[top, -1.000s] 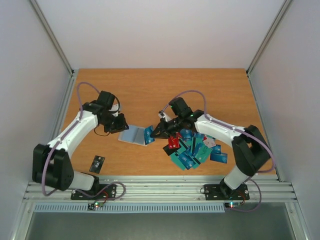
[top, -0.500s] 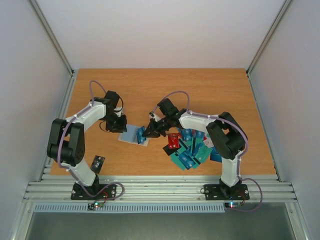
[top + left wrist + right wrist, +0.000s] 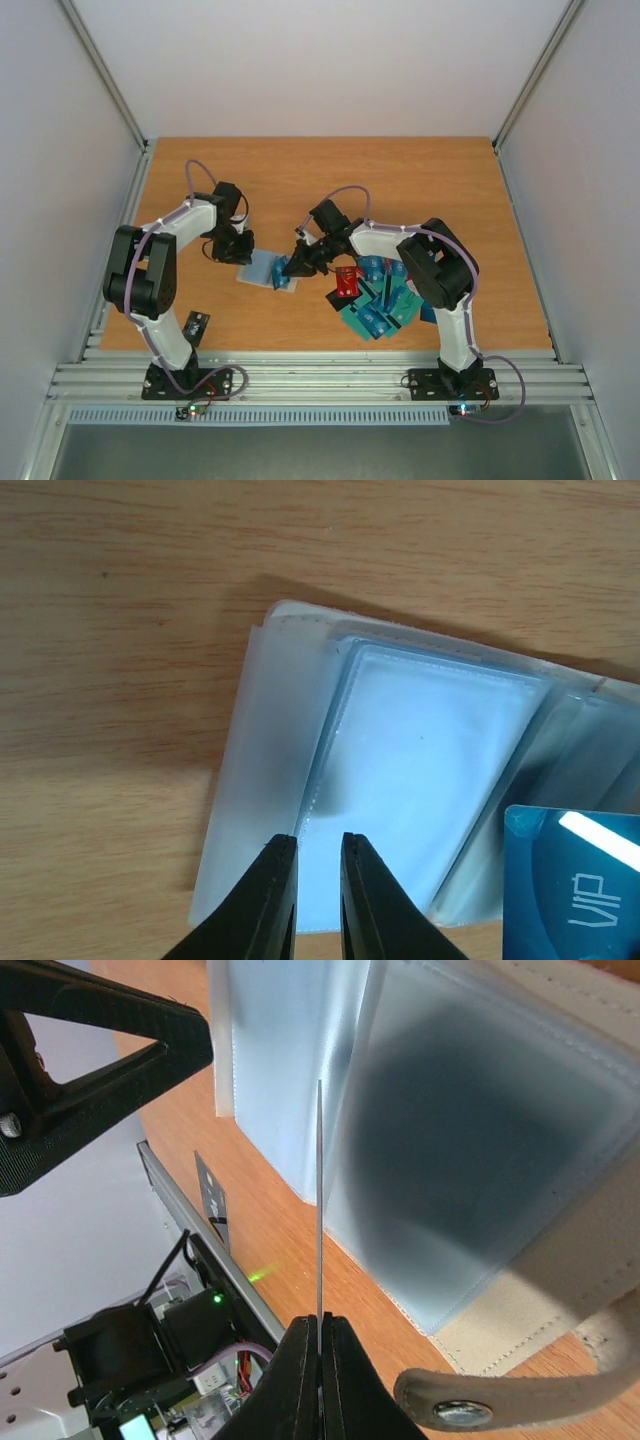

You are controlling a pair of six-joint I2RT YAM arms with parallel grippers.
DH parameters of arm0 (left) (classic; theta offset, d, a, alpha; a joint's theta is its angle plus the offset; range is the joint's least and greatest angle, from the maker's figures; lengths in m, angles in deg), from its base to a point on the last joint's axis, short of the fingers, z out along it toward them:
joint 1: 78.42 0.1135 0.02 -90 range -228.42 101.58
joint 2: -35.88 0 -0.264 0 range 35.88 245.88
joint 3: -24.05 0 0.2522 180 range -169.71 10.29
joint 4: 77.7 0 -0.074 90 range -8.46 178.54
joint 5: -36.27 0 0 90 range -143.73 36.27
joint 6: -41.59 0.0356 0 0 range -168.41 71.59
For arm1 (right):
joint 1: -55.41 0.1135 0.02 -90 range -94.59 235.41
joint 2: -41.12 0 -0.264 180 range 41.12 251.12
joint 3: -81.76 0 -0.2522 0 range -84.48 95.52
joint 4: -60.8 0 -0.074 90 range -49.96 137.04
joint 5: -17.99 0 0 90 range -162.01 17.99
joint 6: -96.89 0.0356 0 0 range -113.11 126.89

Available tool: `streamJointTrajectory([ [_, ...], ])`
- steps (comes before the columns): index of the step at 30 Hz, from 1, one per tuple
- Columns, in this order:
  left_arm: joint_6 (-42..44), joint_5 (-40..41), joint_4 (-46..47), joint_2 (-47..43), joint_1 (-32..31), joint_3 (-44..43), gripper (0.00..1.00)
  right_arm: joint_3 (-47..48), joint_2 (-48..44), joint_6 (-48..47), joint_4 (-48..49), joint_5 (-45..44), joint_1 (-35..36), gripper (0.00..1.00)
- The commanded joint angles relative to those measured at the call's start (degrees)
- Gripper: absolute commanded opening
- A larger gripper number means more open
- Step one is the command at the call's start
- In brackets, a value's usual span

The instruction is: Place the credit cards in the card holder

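Observation:
The card holder (image 3: 262,270) lies open on the table, its clear sleeves (image 3: 420,770) facing up and its beige cover and clasp strap (image 3: 480,1400) showing in the right wrist view. My left gripper (image 3: 240,252) rests its tips (image 3: 320,842) on the sleeves' left part, jaws a narrow gap apart with nothing between them. My right gripper (image 3: 297,263) is shut on a teal credit card (image 3: 282,271), seen edge-on (image 3: 320,1210) at the sleeves' edge and flat, marked VIP (image 3: 575,880). The other credit cards (image 3: 382,295) lie in a pile to the right.
A single black card (image 3: 195,327) lies near the table's front left edge, also in the right wrist view (image 3: 212,1200). The left gripper's finger (image 3: 90,1040) shows at the top left there. Metal rails run along the front edge (image 3: 320,378).
My right gripper has moved left with the teal card, from the pile's edge onto the card holder. My left arm has folded in, its gripper staying at the holder's left side.

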Motion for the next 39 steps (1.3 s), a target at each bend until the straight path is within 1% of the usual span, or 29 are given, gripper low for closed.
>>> streamJointTrajectory([
  [1, 1.97, 1.45, 0.89, 0.87, 0.26, -0.98, 0.16, 2.19, 1.47, -0.54, 0.84, 1.19, 0.56, 0.01],
  [7, 3.02, 3.17, 0.00, 0.71, 0.27, -0.98, 0.15, 3.91, 3.46, -0.13, 0.98, 1.55, 0.54, 0.01],
  [16, 3.68, 2.32, 0.07, 2.48, 0.26, -0.50, 0.15, 5.05, 4.41, 0.52, 0.58, 1.07, 0.57, 0.01],
  [24, 4.34, 2.74, -0.27, 3.69, 0.27, -0.52, 0.15, 3.12, 2.89, 1.83, 1.14, 0.96, 0.54, 0.01],
  [31, 4.48, 2.42, -0.30, 3.78, 0.26, -0.34, 0.15, 1.25, -0.88, 0.83, -0.64, -0.11, 0.55, 0.01],
  [39, 4.48, 1.67, -0.34, 4.13, 0.28, -0.64, 0.15, 1.76, 0.83, 1.50, -0.06, 0.47, 0.53, 0.01],
])
